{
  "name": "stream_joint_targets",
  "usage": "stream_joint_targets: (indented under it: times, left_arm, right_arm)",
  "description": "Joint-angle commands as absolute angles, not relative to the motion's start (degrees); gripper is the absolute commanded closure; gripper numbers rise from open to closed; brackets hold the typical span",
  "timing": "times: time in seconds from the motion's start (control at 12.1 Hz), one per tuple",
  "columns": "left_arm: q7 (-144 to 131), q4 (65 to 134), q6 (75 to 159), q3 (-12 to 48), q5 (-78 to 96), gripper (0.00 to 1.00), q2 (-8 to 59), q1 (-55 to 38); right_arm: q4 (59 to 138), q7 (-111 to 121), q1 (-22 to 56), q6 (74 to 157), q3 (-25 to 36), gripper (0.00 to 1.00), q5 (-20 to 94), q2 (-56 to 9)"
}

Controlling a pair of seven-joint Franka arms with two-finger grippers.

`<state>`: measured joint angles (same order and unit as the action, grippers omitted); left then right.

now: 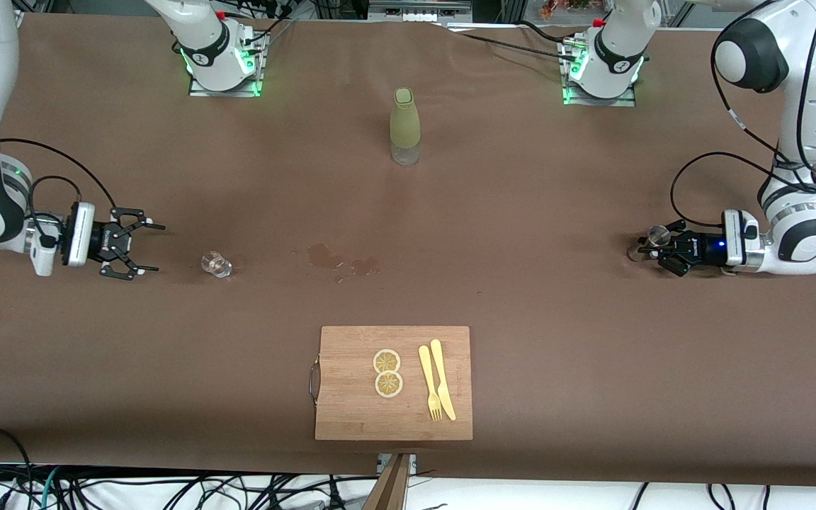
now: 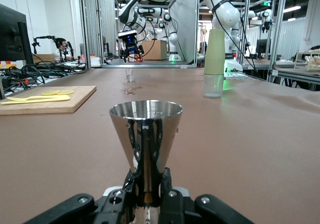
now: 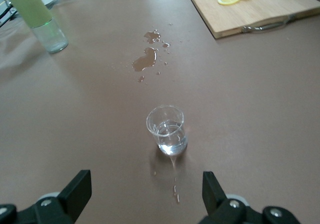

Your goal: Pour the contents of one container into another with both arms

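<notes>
A steel double-cone measuring cup (image 2: 146, 129) stands upright at the left arm's end of the table, low over the cloth. My left gripper (image 2: 148, 184) is shut on its narrow waist; in the front view this gripper (image 1: 652, 244) lies level with the table, the cup (image 1: 657, 234) at its tip. A small clear glass (image 3: 167, 130) with a little liquid stands on the cloth toward the right arm's end. My right gripper (image 3: 145, 179) is open, a short way from the glass and pointing at it, touching nothing. The front view shows that gripper (image 1: 156, 248) beside the glass (image 1: 216, 264).
A tall green bottle (image 1: 404, 126) stands mid-table near the arms' bases. Wet spill patches (image 1: 341, 261) mark the cloth between the glass and the cup. A wooden cutting board (image 1: 351, 411) with lemon slices (image 1: 387, 372), a yellow fork and a knife (image 1: 438, 388) lies near the front edge.
</notes>
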<state>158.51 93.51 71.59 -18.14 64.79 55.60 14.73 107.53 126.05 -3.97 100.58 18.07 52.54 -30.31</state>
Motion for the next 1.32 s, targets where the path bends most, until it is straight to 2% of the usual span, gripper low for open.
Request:
stream_joint_targets:
  times: [0.0,0.41,0.49,0.58,0.82,0.99,1.24]
  left_arm:
    - [168.8,93.4,69.3,-19.1,63.7,1.0,56.9,15.5]
    - [168.9,91.0,69.7,-19.1,64.3,1.0,61.4,15.9]
    - [168.8,90.7,69.6,-19.1,64.2,0.16,61.3,15.9]
    - [168.3,89.6,69.5,-19.2,63.8,0.0,61.3,15.9]
    - [157.0,85.3,69.3,-21.0,59.6,0.0,59.9,15.8]
    - [143.2,81.9,69.4,-21.2,53.1,0.0,55.9,15.6]
    - [118.5,81.0,69.5,-21.0,47.5,0.0,49.0,14.8]
  right_arm:
    - [110.5,115.4,-4.3,101.9,17.5,0.02,47.2,-23.7]
    - [110.5,92.1,-4.0,101.6,17.4,0.02,39.5,-17.2]
    - [110.5,87.1,-3.9,101.3,17.4,0.02,37.7,-16.3]
    - [110.5,83.7,-3.8,101.3,17.3,0.02,35.9,-15.0]
    - [110.4,74.0,-3.2,101.3,17.1,0.02,32.4,-12.7]
    - [110.5,71.7,-3.2,101.2,16.9,0.02,30.1,-11.9]
    - [110.7,67.4,-2.6,101.2,16.9,0.02,24.5,-9.7]
